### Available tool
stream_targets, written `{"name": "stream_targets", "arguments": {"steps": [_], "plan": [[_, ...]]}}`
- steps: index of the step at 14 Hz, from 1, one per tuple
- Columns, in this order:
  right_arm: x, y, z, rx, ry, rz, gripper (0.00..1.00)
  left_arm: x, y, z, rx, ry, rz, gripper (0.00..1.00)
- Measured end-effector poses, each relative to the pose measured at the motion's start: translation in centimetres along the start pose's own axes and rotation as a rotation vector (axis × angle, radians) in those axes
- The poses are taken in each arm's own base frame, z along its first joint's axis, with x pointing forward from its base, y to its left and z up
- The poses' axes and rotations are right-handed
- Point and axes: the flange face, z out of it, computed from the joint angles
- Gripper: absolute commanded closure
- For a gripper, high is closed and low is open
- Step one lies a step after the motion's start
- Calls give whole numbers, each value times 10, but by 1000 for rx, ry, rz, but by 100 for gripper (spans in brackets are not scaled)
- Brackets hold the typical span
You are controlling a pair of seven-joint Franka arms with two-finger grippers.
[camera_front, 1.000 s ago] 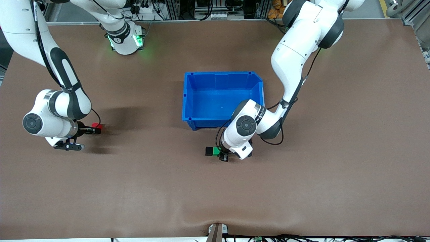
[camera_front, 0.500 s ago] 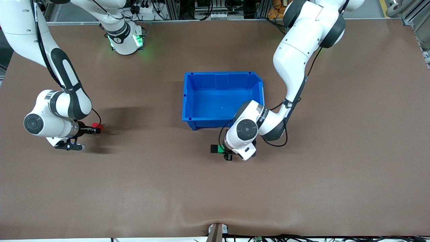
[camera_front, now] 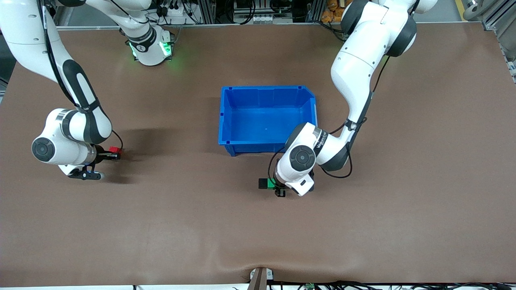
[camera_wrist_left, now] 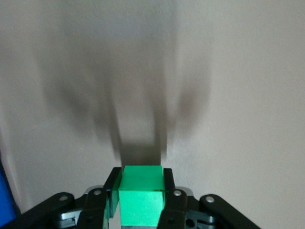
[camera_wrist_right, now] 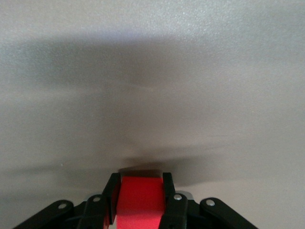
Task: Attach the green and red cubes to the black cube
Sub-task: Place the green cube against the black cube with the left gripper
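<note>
Nearest the front camera, the left gripper has its fingers clamped on the green cube, with the black cube sitting flush against the green one's outer face, so the two read as already joined and carried as one piece. They hang low over the brown table, just in front of the blue bin on the camera's side; whether they touch the surface cannot be told. The grip takes the green cube by two opposite flat faces, which probably leaves the black cube's remaining faces free for the next join. In the left wrist view the green cube shows as a smooth, sharp-edged block between the black finger pads, and the black cube is hidden there. Slightly farther from the camera, toward the right arm's end of the table, the right gripper is closed on the red cube, low at the table and well apart from the other pair. The right wrist view shows the red cube squarely pinched, matte and plain, with its shadow on the table just ahead. The table cover looks like soft, slightly rippled fabric or mat. The bin is glossy moulded plastic with sloped walls and one cut corner, and nothing is seen inside it. Attaching red to black appears to be what remains.
</note>
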Motion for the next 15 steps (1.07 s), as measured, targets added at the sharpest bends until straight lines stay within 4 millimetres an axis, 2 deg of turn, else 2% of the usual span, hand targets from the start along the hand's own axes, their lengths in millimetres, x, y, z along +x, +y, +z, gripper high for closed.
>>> {"name": "stream_targets", "arguments": {"steps": [2,11,12,13,15], "plan": [[0,0,0,4,0,4,100,-7,-2,-1,-22,-14,9,100],[-3,-4,-1,32,-53,146,100,-7,4,4,-69,-71,-21,100],[-2,-6,-2,32,-57,163,100,-7,5,4,-81,-77,-21,95],[-2,-7,-3,32,-58,174,100,-8,6,4,-91,-83,-22,83],[-1,-8,-5,37,-56,189,100,-8,7,3,-102,-89,-22,30]]}}
